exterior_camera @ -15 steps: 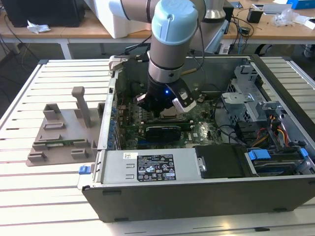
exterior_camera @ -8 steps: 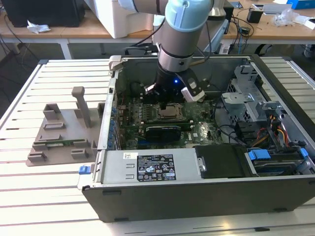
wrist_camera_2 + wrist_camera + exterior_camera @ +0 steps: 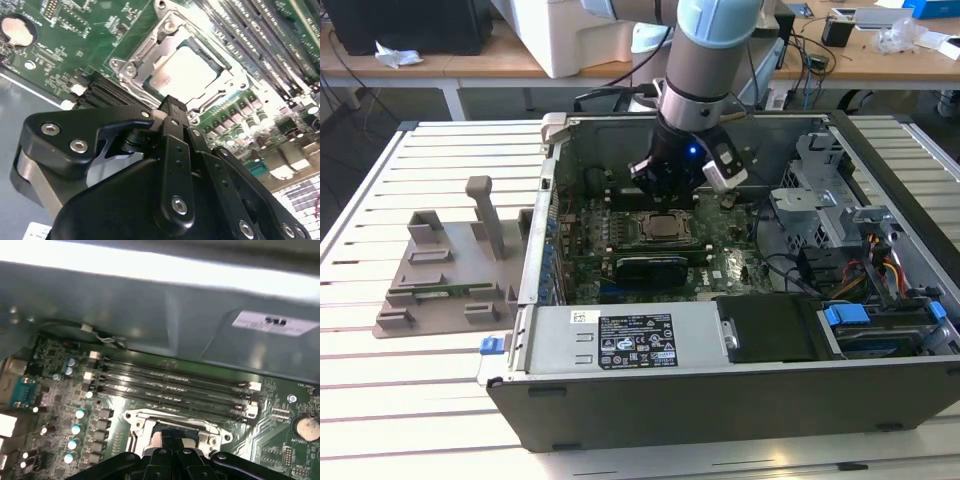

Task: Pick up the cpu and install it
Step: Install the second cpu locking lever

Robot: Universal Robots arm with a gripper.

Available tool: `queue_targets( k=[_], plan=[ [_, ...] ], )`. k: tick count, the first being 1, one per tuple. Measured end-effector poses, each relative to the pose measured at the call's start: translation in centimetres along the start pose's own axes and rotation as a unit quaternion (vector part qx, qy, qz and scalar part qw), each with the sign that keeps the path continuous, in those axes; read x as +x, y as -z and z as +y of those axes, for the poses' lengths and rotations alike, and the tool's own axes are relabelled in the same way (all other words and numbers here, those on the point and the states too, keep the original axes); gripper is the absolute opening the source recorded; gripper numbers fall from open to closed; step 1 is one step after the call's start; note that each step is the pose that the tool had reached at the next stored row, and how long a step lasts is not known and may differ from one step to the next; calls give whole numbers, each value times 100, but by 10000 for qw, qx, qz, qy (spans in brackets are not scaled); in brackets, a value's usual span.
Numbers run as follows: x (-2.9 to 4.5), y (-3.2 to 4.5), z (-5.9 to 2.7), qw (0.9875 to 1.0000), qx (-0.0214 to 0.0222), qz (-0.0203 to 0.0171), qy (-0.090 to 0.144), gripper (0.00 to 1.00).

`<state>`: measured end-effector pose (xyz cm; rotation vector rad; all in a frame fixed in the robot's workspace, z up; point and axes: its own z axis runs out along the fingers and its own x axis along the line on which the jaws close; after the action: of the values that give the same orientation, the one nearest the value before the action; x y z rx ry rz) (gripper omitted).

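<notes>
Nearest to you, in the second wrist view, the tool (image 3: 170,107) hangs just above the socket frame (image 3: 150,60), and its two black fingers (image 3: 172,125) come together at the tip with nothing between them, so I judge it closed and empty. Just past the tip lies the cpu (image 3: 187,70), its shiny silver top flat inside the frame, so it seems already seated in its place. The first wrist view shows the same: the tool (image 3: 172,440) stands over the socket frame (image 3: 175,427), and behind it run the long memory slots (image 3: 175,382) on the green motherboard (image 3: 55,355). In the exterior view you see the arm reaching down into the open computer case (image 3: 740,395), with the cpu (image 3: 663,228) near the tool (image 3: 672,185). Further to the exterior view's left, the grey holder block (image 3: 440,270) stands on the table (image 3: 380,390), right beside the case. I judge the installing step to be nearly finished. Any further move calls for care: stay straight above the chip and do not push it sideways.
</notes>
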<state>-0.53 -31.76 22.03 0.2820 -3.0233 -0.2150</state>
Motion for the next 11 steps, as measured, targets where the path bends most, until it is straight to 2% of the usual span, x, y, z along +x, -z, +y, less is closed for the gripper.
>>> queue_targets(
  k=[4, 6, 9, 10, 11],
  plan=[
    [-55, -21, 152, 9997, 228, 42, -26, 11],
    [-105, -41, 303, 9992, 387, 70, -44, 11],
    [-106, -5, 323, 9991, 411, 75, -47, 11],
    [-105, 7, 320, 9987, 493, 89, -56, 11],
    [-102, 13, 311, 9979, 628, 114, -71, 11]
  ],
)
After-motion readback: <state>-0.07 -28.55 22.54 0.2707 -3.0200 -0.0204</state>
